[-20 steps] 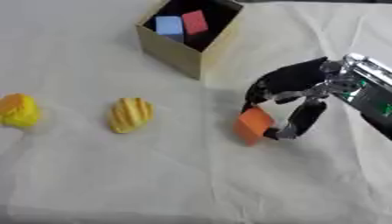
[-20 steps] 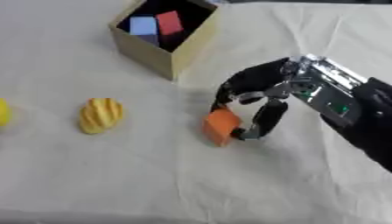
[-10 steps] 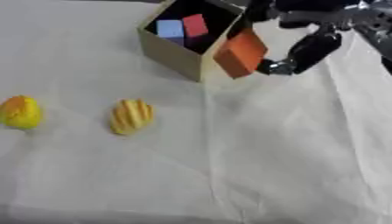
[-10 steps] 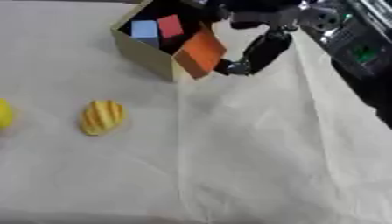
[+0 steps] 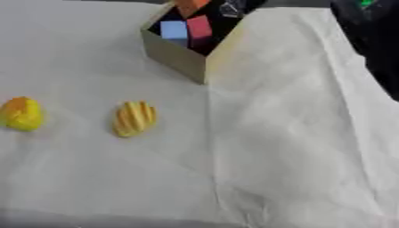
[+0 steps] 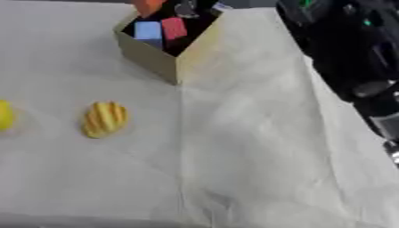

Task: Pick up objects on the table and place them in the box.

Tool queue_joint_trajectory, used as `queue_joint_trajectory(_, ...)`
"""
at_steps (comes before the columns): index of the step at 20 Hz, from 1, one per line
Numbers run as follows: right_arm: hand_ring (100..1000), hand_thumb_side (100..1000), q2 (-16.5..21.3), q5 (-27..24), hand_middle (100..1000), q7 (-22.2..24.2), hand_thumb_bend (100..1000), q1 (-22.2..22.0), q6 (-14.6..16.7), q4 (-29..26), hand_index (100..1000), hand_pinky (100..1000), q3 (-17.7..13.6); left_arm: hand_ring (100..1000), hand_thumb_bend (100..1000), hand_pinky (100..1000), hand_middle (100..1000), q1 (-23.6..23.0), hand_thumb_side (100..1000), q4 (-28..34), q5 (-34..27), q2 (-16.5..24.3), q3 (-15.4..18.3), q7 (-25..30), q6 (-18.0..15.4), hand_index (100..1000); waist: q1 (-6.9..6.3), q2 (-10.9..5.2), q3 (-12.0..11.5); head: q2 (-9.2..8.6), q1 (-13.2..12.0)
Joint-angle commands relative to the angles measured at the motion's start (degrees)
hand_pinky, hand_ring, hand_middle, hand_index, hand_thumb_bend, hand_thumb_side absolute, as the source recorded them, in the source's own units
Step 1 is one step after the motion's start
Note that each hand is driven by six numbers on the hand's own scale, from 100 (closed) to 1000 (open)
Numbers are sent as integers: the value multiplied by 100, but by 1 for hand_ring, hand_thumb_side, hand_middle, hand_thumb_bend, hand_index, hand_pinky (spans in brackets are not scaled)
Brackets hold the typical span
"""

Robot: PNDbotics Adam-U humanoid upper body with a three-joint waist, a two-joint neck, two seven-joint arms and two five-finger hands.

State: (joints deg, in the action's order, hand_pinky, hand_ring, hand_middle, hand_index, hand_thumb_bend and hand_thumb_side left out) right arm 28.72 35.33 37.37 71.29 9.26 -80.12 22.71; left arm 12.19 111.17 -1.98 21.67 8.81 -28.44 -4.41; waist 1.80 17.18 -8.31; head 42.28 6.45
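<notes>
An open tan box [image 5: 184,57] stands at the top middle of the white cloth, with a blue block [image 5: 173,30] and a red block [image 5: 199,27] inside. My right hand [image 5: 232,7] is over the box's far side at the top edge, mostly cut off, its dark fingers beside an orange block [image 5: 190,5] that it holds above the opening. The black right arm [image 6: 343,53] fills the upper right. A yellow ridged object [image 5: 135,118] lies at the left of centre, and a yellow-orange fruit-like object [image 5: 21,114] lies at the far left. My left hand does not show.
The wrinkled white cloth [image 5: 280,147] covers the whole table, with a crease running down from the box's near corner. The table's near edge shows along the bottom of the view.
My right hand has lifted the orange block off the cloth at the right and carried it up and left until it is over the box. The yellow objects have not moved.
</notes>
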Motion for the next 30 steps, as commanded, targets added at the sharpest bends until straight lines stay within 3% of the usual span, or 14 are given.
queue_joint_trajectory(1,740,226,-202,324,563,8,351,304,-205,451,699,845,-201,727,409,694,602,87,563,50,-11,149,26,9,-9,751,-19,-79,-27,-89,32)
queue_joint_trajectory(6,752,241,-459,803,570,-265,378,454,-96,1230,704,845,-360,727,409,694,601,102,563,40,-21,157,22,9,-5,751,-21,-51,-65,-128,48)
queue_joint_trajectory(10,776,274,-608,1171,588,-521,440,535,170,1827,720,846,-399,728,408,694,601,109,564,33,-36,156,17,13,-7,751,-30,-31,-77,-120,48)
queue_joint_trajectory(18,809,298,-808,1862,616,-1078,439,630,795,2949,746,850,-492,729,408,694,602,108,565,21,-55,151,22,8,-10,751,-43,-13,-82,-100,42)
queue_joint_trajectory(22,947,245,-883,2241,820,-1385,435,670,957,3287,922,899,-603,729,409,694,602,104,566,19,-59,147,20,8,-11,751,-46,-18,-71,-97,36)
queue_joint_trajectory(26,1000,250,-905,2661,876,-1388,428,676,962,3372,948,937,-629,730,409,694,602,100,565,21,-61,139,20,10,-14,751,-52,-23,-59,-87,34)
queue_joint_trajectory(30,1000,436,-965,3109,904,-1476,441,640,997,3462,965,957,-773,730,411,695,602,94,564,21,-60,127,26,7,-16,751,-66,-33,-59,-83,33)
